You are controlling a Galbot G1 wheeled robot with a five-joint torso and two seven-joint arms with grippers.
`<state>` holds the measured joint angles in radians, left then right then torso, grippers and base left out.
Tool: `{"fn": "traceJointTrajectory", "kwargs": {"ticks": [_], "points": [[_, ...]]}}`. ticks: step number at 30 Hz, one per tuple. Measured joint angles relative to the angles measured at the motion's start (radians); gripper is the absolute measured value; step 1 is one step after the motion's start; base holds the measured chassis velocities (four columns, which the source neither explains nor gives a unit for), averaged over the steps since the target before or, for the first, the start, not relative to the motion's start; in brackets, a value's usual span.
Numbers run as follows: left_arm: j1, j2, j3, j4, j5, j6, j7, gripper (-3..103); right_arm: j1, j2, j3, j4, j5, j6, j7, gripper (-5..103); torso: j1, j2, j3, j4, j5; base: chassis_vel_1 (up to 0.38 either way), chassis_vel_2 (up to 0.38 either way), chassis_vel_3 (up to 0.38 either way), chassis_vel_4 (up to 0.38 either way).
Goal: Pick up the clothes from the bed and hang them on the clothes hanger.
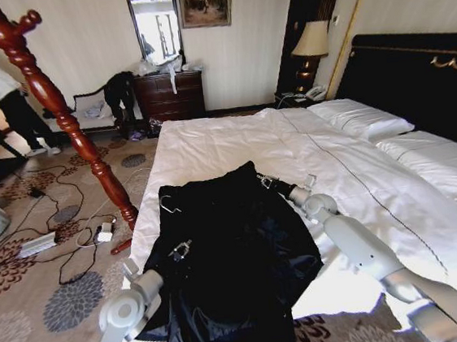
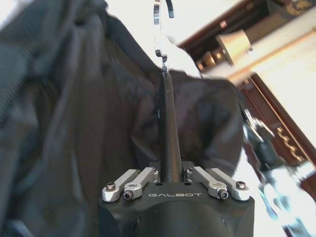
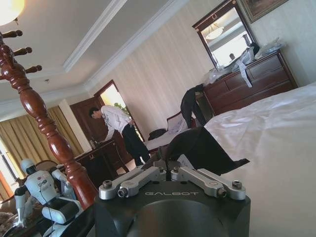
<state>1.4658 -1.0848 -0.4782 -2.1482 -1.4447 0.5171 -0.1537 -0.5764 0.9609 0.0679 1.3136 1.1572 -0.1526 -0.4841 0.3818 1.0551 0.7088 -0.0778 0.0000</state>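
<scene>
One black coat [image 1: 230, 261] hangs partly lifted over the near corner of the bed [image 1: 234, 142], its lower hem draping over the mattress edge, a small wire hook showing near its upper left. The left gripper [image 1: 179, 250] rests on the coat's left edge; in the left wrist view its fingers [image 2: 167, 133] are closed on the dark rod of a hanger with a metal hook at its top. The right gripper [image 1: 266, 182] sits at the coat's upper right corner, clenched on a fold of the dark cloth (the right wrist view shows the fabric [image 3: 197, 148] bunched at the fingertips). The wooden coat stand [image 1: 54, 103] stands on the carpet just left of the bed, apart from the coat.
</scene>
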Motion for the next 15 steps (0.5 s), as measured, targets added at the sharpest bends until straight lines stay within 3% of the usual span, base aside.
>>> {"fn": "traceJointTrajectory", "kwargs": {"ticks": [6,15], "points": [[0.008,0.01,0.042,0.006,-0.008,0.03,0.008,18,0.003,0.008,-0.008,0.025,0.001,0.017,0.0,0,0.0,0.0,0.0,-0.0001,0.0002,0.0,0.0,0.0,0.0],[-0.107,-0.054,0.133,0.134,0.01,0.031,0.014,18,-0.007,-0.015,-0.053,0.125,0.028,0.048,0.004,0,0.0,0.0,0.0,-0.0001,0.0,0.0,0.0,0.0,0.0]]}}
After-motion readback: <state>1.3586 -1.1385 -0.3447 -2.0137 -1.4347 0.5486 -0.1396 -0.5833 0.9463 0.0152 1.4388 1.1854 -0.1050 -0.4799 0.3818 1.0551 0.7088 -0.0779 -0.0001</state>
